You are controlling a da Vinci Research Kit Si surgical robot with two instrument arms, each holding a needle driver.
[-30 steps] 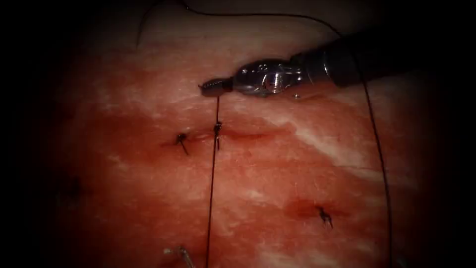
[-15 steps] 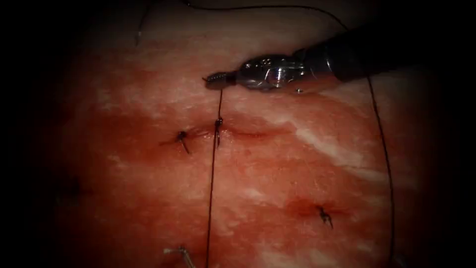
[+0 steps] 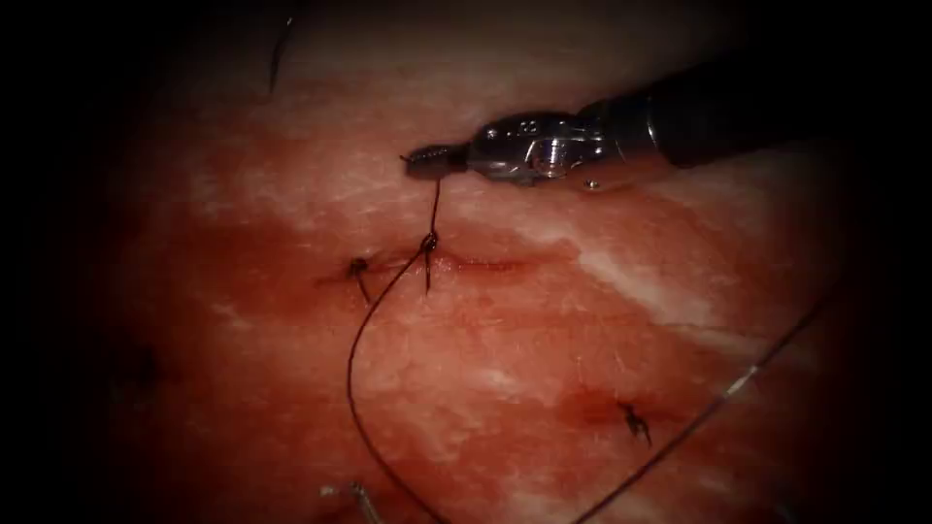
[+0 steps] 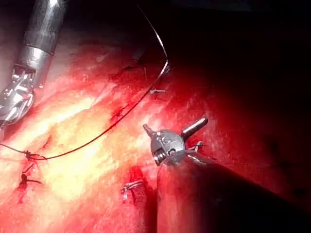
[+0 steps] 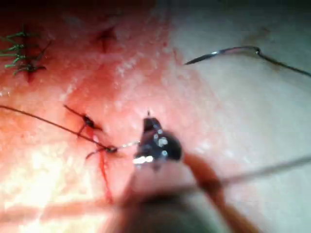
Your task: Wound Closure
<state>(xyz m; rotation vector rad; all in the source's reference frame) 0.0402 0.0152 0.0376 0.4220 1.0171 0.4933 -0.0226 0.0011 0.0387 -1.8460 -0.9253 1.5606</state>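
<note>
Right hand grips thin dark thread above the small dark knot
Left hand open, empty; curved steel needle loose on pink tissue; I'd pull straight, gently

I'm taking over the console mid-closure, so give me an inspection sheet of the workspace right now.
Surface: tissue, cut running across, red fluid around it.
Job's things: needle lies free on the tissue, not in it; thread curves slack from the knot on the cut.
Clutter: tied stitches with cut ends.
Grippers: right tool shut on the thread just above the knot; left tool open, holds nothing.
Cables: nothing seen.
Surroundings: dark, nothing seen.
</note>
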